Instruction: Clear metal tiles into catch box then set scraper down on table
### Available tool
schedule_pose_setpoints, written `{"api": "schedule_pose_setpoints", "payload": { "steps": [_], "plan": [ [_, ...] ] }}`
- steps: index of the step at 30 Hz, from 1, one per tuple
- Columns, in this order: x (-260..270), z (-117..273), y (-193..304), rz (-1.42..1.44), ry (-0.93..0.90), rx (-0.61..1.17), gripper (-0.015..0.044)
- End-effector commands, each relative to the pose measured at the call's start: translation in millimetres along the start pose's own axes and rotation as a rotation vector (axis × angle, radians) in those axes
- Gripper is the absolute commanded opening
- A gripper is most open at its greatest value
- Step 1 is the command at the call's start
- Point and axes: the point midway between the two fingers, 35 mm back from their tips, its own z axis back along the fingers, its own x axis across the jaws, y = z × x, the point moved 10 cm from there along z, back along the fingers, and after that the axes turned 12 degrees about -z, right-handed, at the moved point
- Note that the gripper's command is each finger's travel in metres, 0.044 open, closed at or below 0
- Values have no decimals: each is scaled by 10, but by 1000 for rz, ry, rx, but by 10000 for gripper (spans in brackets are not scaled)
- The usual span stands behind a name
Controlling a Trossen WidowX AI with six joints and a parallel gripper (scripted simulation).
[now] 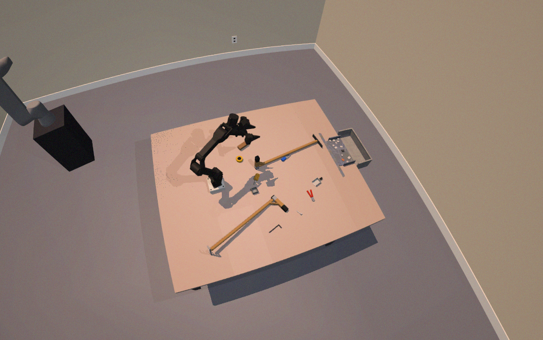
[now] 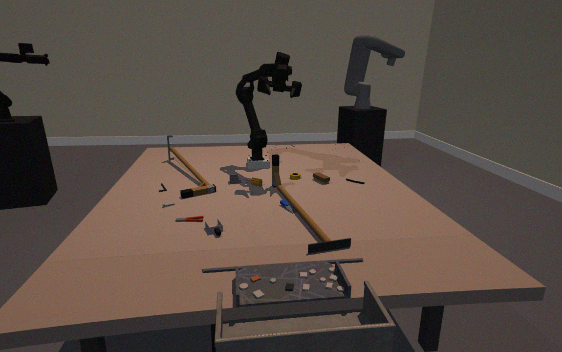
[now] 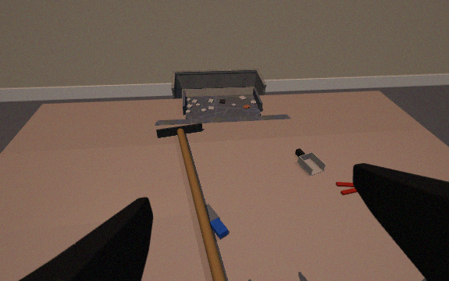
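From the top, the gripper (image 1: 257, 131) (image 2: 279, 91) (image 3: 252, 190) hangs released, the long scraper (image 1: 292, 151) (image 2: 302, 211) (image 3: 196, 187) lying beyond its fingertips. The exterior shows metal tiles (image 2: 306, 287) (image 3: 211, 108) on the bench plate (image 2: 274, 295) (image 3: 224, 114). The wrist view has the catch box (image 1: 367, 153) (image 2: 305, 337) (image 3: 218, 80) farthest ahead of the spread jaws.

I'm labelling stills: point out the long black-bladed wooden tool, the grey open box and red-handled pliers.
Long black-bladed wooden tool (image 1: 290, 153) (image 2: 303, 213) (image 3: 196, 191): top, exterior, wrist; handle.
Grey open box (image 1: 362, 144) (image 2: 305, 339) (image 3: 216, 80): top, exterior, wrist; wall.
Red-handled pliers (image 1: 309, 194) (image 2: 194, 217) (image 3: 345, 184): top, exterior, wrist; red handle.
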Motion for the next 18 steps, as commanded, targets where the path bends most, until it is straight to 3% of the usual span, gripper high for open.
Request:
{"api": "schedule_pose_setpoints", "payload": {
  "steps": [1, 18],
  "plan": [
    [48, -89, -44, 21, -5, 26, 440],
    [228, -582, -114, 96, -5, 163, 440]
  ]
}}
